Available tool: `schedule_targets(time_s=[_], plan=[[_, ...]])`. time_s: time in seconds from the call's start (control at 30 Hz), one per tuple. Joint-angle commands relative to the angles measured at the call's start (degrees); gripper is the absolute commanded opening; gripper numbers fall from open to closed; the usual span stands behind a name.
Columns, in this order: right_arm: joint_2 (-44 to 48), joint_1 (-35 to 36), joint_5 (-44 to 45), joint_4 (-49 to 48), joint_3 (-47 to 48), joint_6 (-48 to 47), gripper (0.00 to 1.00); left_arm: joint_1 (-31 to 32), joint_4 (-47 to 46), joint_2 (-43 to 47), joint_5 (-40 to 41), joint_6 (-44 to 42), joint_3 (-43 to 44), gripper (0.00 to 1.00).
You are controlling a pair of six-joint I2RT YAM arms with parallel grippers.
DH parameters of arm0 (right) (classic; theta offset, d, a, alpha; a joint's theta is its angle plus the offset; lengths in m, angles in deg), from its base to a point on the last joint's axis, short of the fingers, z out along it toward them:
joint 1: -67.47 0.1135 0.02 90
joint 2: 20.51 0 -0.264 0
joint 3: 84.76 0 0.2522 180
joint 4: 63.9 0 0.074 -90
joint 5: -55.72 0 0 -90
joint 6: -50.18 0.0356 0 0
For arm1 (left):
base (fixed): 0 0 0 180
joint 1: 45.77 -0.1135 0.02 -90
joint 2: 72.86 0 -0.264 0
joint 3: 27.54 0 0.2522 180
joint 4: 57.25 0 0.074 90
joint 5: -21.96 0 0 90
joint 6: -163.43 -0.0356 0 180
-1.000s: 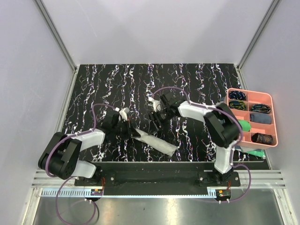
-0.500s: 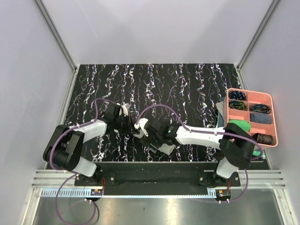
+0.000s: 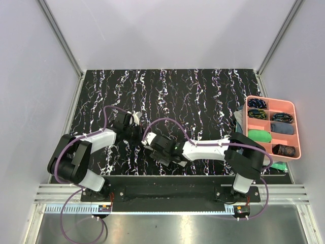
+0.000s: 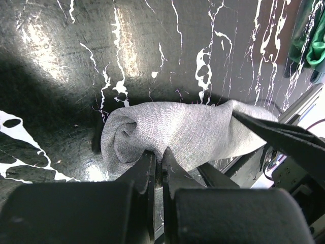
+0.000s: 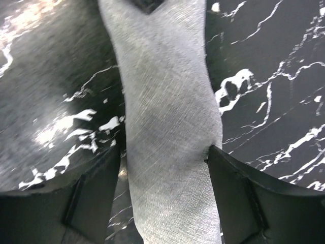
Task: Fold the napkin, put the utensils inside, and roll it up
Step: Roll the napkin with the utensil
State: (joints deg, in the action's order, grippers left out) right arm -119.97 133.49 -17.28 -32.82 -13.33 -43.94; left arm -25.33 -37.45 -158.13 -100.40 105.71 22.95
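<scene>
The napkin [image 4: 188, 129] is a light grey roll lying on the black marbled table. In the left wrist view my left gripper [image 4: 159, 157] is shut, pinching the cloth's near edge beside the spiral end of the roll. In the right wrist view the roll [image 5: 167, 132] runs between the wide-apart fingers of my right gripper [image 5: 165, 168]. The right finger [image 5: 238, 188] touches the cloth and the left one stands just off it. In the top view the left gripper [image 3: 141, 138] and right gripper [image 3: 161, 151] meet near the front edge, hiding most of the roll. The utensils are not in view.
A pink compartment tray [image 3: 297, 127] with small dark items stands at the right edge. A green cloth [image 3: 261, 136] and a teal one [image 3: 277, 165] lie beside it. The table's front rail runs just in front of the roll.
My right arm has turned and lowered slightly to straddle the roll. My left gripper has barely moved from the roll's left end.
</scene>
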Motion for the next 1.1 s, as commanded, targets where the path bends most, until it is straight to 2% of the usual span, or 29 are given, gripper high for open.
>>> schedule_targets(time_s=[0.0, 0.33, 0.53, 0.67, 0.77, 0.8, 0.87, 0.97, 1.07], plan=[[-2.0, 0.2, 5.2, -0.6, 1.9, -2.5, 0.77, -0.3, 0.9, -0.9, -0.4, -2.1, 1.7, 0.0], [-0.6, -0.5, 4.5, -0.9, 2.4, -7.3, 0.8, -0.3, 0.9, -0.9, -0.6, -2.5, 1.9, 0.0], [-2.7, -5.1, -7.6, 1.4, 3.9, -5.9, 0.8, -0.2, 1.0, -0.3, -0.9, -2.8, 2.0, 0.0], [-5.6, -8.5, -21.7, 5.9, 6.7, -4.9, 0.77, -0.3, 0.6, 0.1, -1.3, -2.9, 2.1, 0.0], [-7.9, -9.5, -26.2, 8.4, 8.6, -4.5, 0.7, -0.3, 0.3, 1.2, -1.0, -2.8, 2.2, 0.11], [-8.4, -9.5, -26.4, 9.0, 9.1, -4.4, 0.67, -0.3, 0.1, 1.6, -0.9, -2.7, 2.0, 0.2], [-8.9, -9.6, -26.4, 9.7, 9.2, -3.6, 0.58, -0.3, 0.2, 3.0, 0.7, -2.6, 1.9, 0.32], [-8.9, -10.4, -28.5, 11.2, 9.7, -2.2, 0.49, -0.7, 0.6, 5.2, 2.9, -2.3, 1.4, 0.5], [-8.9, -12.4, -33.3, 11.9, 9.5, -0.4, 0.46, -1.2, 0.5, 8.1, 6.2, -2.0, 0.1, 0.62]])
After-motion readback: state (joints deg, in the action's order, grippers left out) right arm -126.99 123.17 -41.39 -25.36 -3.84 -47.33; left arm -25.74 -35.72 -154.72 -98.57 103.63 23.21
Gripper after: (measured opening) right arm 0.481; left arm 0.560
